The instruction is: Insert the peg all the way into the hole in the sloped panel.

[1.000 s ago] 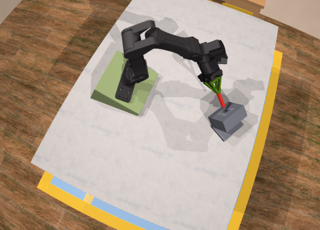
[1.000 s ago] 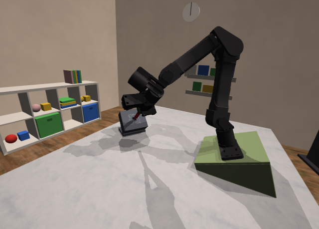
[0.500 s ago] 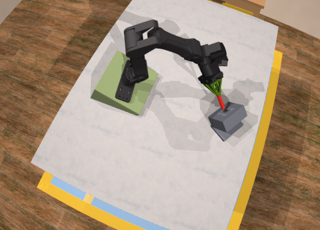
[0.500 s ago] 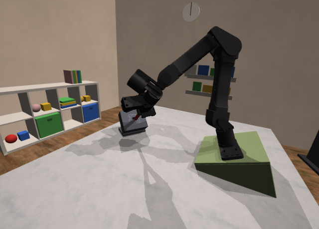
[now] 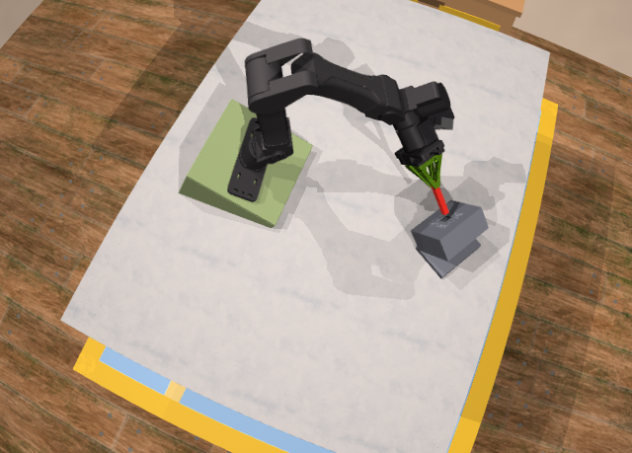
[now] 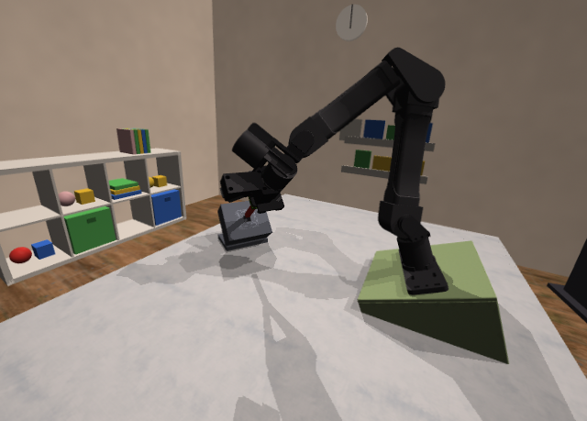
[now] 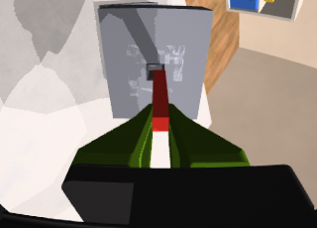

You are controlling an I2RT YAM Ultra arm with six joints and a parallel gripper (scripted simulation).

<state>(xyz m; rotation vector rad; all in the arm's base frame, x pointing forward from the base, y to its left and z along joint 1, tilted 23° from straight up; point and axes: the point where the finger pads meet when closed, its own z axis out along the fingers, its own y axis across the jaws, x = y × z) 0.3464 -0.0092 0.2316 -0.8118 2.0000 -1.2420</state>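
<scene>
A red peg (image 5: 440,201) (image 6: 249,212) (image 7: 159,96) is held by one end between the green fingertips of my gripper (image 5: 435,186) (image 7: 160,111), which is shut on it. The grey sloped panel (image 5: 465,218) (image 6: 228,220) (image 7: 119,84) faces the peg. Its dark square hole (image 7: 155,75) shows in the wrist view, with the peg's far end overlapping the hole's lower right part. Most of the peg's length shows outside the panel. Whether its tip is just inside the hole or just in front of it, I cannot tell. In the exterior view my fingertips are mostly hidden behind the gripper body.
The panel stands on a grey foot (image 5: 440,267) (image 6: 244,242) near the table's yellow edge (image 5: 515,279). The arm's base sits on a green wedge block (image 5: 214,157) (image 6: 464,260). A white shelf unit (image 6: 90,160) stands beyond the table.
</scene>
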